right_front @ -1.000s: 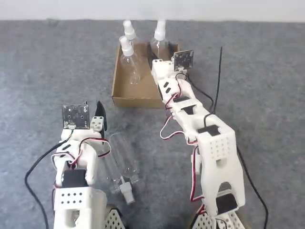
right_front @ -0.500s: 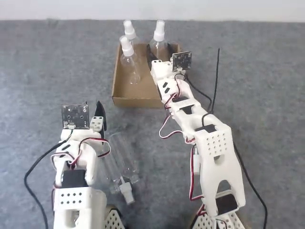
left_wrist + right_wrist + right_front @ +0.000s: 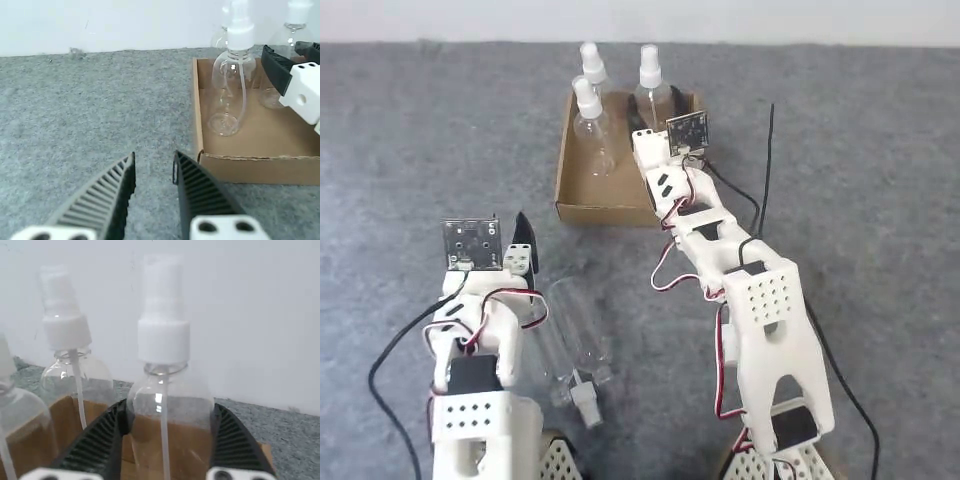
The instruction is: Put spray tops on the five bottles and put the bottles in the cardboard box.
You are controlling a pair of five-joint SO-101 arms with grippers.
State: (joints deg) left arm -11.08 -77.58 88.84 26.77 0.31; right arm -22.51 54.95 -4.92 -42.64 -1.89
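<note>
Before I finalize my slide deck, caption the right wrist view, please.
Right gripper opening around a capped spray bottle at the cardboard box.

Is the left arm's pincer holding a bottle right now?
No, the left pincer is open, with bare grey carpet showing in the gap.

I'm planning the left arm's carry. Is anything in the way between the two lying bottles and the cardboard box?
Nothing visible lies on the carpet between the lying bottles and the box. The right arm stretches over the box's near edge on one side; the rest of that edge is free.
</note>
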